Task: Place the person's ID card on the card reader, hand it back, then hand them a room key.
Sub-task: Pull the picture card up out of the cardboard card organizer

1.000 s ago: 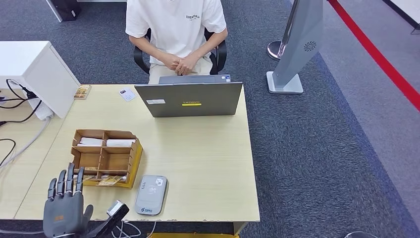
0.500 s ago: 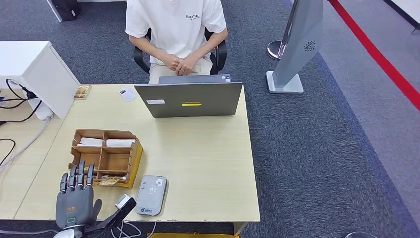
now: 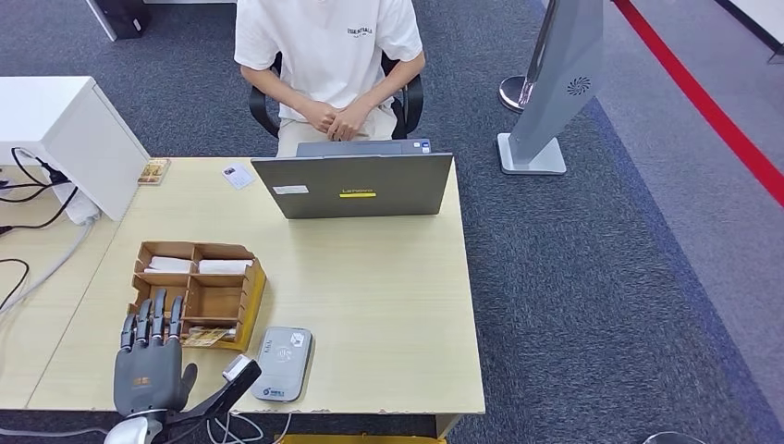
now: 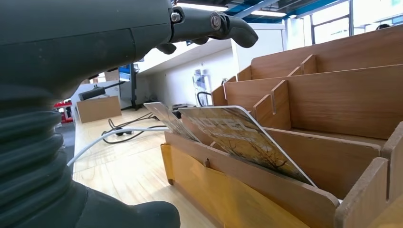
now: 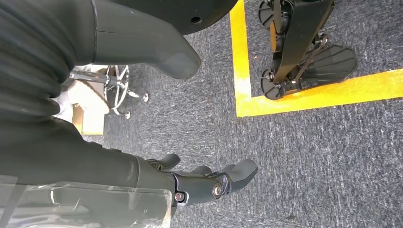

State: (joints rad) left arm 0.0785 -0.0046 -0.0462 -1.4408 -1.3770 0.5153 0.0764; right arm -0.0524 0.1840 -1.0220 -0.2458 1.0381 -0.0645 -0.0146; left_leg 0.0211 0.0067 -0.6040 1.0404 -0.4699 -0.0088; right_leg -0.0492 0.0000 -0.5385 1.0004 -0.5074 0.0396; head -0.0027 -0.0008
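My left hand [image 3: 148,365] hovers open over the near left of the table, its fingertips reaching the front edge of the wooden organizer [image 3: 197,292]. Printed room key cards [image 3: 205,337] lean in the organizer's front slot; up close the key cards [image 4: 242,137] lie just beyond my left hand [image 4: 71,71], untouched. The grey card reader [image 3: 282,363] lies right of the hand, near the table's front edge. A small ID card [image 3: 237,175] lies at the far side, left of the laptop. My right hand [image 5: 142,173] hangs over carpet, holding nothing.
A grey laptop [image 3: 353,185] stands open at the table's far edge, with a seated person [image 3: 328,55] behind it. Cables [image 3: 28,176] and a white cabinet [image 3: 65,129] sit at the left. A small booklet [image 3: 153,170] lies at the far left corner.
My left hand has moved forward and a little to the right, its fingertips now at the organizer's front edge. The person and the cards have not moved.
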